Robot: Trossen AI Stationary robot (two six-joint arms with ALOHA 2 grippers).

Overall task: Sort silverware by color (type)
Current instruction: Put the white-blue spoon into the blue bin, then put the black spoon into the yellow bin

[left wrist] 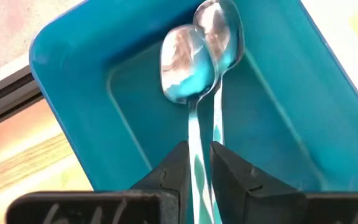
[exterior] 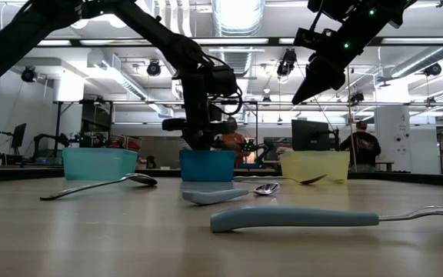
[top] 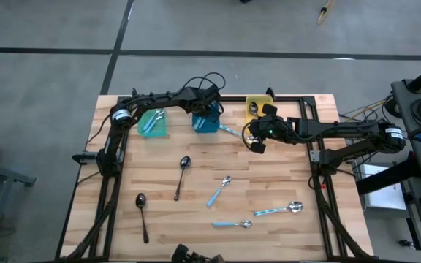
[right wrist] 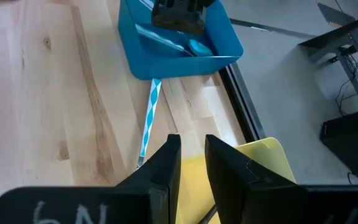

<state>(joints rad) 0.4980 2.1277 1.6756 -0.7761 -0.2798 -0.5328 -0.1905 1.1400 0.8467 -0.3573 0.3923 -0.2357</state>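
Left tool (left wrist: 196, 163) over blue bin (left wrist: 73, 68), slightly open above the spoons; my right tool (right wrist: 188, 158) empty, narrowly parted.

Bright ceiling lights, blurred foreground spoon (exterior: 294, 219)

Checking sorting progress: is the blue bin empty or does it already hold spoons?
Not empty. The blue bin holds two silver-bowled spoons, seen between the left claw fingers.
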